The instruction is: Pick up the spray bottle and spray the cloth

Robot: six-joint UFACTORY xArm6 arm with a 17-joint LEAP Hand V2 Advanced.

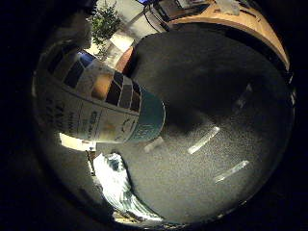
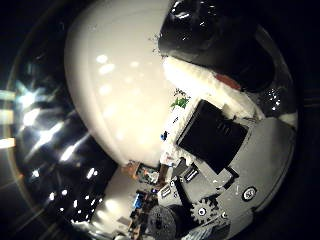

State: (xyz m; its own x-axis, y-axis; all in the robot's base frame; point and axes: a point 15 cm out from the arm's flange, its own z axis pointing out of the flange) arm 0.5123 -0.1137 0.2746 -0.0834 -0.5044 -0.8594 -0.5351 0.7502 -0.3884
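Observation:
The spray bottle (image 1: 96,103) lies close against my palm and fills much of the little finger side view. Its label has blocks of dark blue, tan and grey, and its teal base end points out over the grey surface (image 1: 207,91). In the thumb side view its smooth white body takes up the middle, and my right hand (image 2: 220,165) shows as black, white and geared parts curled against it. A crumpled white cloth with teal stripes (image 1: 118,185) lies on the grey surface below the bottle, apart from it.
Three pale strips (image 1: 203,139) lie on the grey surface beside the bottle's shadow. A curved wooden desk edge (image 1: 240,24) runs along the far side. A green plant (image 1: 106,21) stands beyond the bottle.

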